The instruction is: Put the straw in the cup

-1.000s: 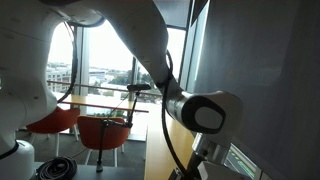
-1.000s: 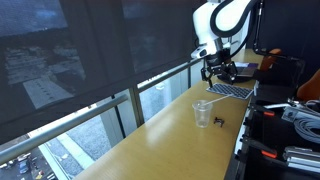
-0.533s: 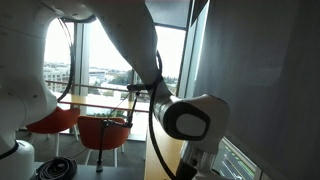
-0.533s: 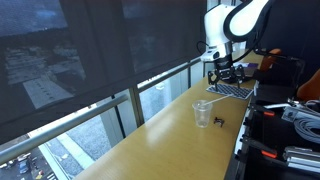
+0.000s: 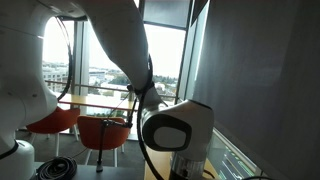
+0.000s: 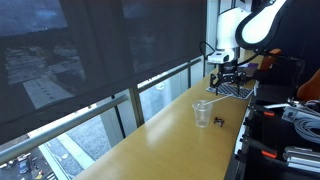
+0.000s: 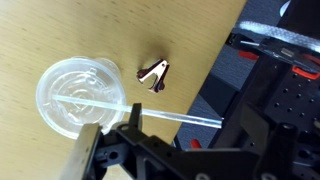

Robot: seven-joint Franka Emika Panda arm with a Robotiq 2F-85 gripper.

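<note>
Worktop (image 7: 200, 40) of pale wood is shown from above in the wrist view. At its left a clear plastic cup (image 7: 75, 85) is stood upright, mouth open to the camera. A clear straw (image 7: 160, 114) is laid slantwise: its left end is seen inside the cup's round outline, its length crosses the rim, and its right end is stretched out over the wood towards the worktop's right edge. Whether that left end is lodged in the cup or merely rests across the rim cannot be told. Just right of the cup, apart from the straw, a small dark staple remover (image 7: 153, 74) is set on the wood.

The gripper (image 7: 168, 148) is held along the lower border of this view, its fingers (image 7: 93, 150) spread as wide as they go, and nothing is gripped. The straw's free half is seen in the gap between the fingers, with no contact visible.

In an exterior view the cup (image 6: 202, 113) is placed around the middle of the visible worktop, the staple remover (image 6: 219, 121) just beside it, and the gripper (image 6: 226, 76) is hung above and beyond both.
</note>
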